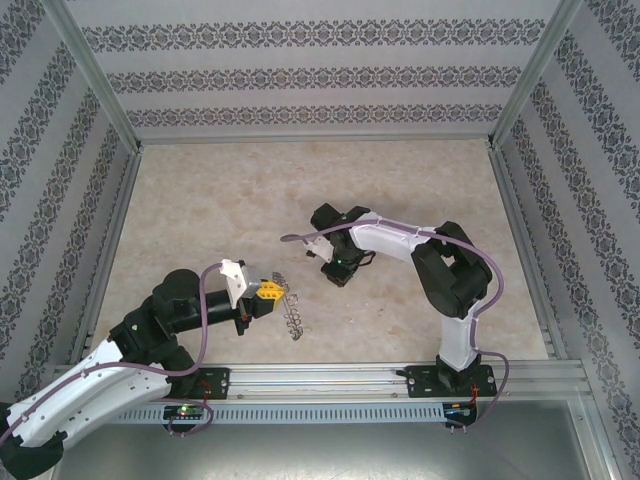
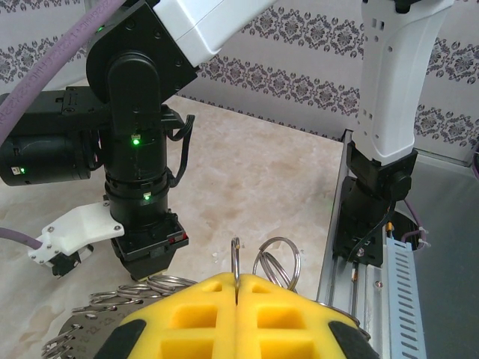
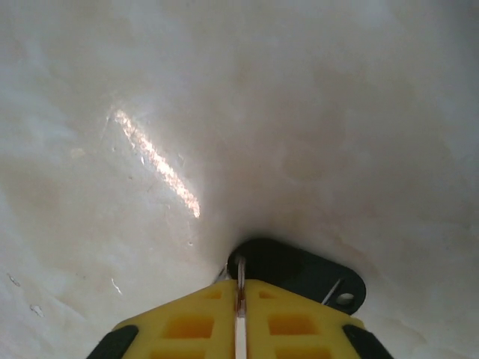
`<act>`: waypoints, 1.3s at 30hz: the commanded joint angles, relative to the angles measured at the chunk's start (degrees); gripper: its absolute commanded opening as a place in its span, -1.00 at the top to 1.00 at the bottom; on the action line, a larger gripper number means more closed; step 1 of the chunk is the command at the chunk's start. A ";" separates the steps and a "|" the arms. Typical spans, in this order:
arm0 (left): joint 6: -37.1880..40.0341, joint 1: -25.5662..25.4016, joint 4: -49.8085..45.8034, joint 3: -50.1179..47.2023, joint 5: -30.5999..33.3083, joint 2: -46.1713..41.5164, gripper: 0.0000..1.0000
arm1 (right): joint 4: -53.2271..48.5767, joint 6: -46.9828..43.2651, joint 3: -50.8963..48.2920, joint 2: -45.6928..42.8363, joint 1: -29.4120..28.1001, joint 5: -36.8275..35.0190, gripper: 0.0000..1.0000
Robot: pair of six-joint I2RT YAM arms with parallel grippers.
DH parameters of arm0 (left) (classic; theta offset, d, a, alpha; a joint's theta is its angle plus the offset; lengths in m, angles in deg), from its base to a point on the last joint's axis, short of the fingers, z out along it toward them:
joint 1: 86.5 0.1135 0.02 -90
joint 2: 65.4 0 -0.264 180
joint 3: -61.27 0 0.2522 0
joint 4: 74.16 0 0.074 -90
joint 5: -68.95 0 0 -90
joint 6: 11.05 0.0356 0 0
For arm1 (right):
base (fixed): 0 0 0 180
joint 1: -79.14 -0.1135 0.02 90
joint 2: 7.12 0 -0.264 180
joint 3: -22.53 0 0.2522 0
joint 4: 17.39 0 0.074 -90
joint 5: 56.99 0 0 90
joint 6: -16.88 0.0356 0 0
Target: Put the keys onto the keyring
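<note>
The left jaws are shut tight on one little wire loop (image 2: 236, 258) of the keyring (image 1: 293, 315). The keyring is a flat grey ring with many small loops round its edge. The right jaws pinch the key (image 3: 299, 273) by its thin silver part. The key's black head pokes out in front, on the desk (image 1: 250, 200).

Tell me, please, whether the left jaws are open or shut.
Shut: the yellow pads meet, pinching one wire loop of the keyring.
</note>
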State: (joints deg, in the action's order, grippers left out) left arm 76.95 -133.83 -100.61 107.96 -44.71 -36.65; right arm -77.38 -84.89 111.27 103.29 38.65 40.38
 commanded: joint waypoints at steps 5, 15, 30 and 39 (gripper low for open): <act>-0.55 -0.92 1.07 0.73 0.27 -0.94 1.00 | 0.50 1.18 0.61 -2.13 0.48 -0.22 0.51; -0.66 -0.92 1.39 0.54 0.12 -0.86 1.00 | -4.22 -0.35 6.36 1.56 0.95 0.58 0.52; -0.37 -0.92 1.96 0.32 -0.09 -0.58 1.00 | -10.43 -2.91 10.71 6.69 0.95 0.14 0.55; -0.37 -0.92 1.80 0.40 0.01 -0.89 1.00 | -10.33 -2.93 10.74 7.16 0.95 1.06 0.85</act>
State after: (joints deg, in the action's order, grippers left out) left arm 76.97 -133.83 -100.61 107.94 -44.74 -36.65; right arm -86.13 -87.17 120.98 109.74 39.29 41.04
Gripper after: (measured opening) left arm 0.060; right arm 0.094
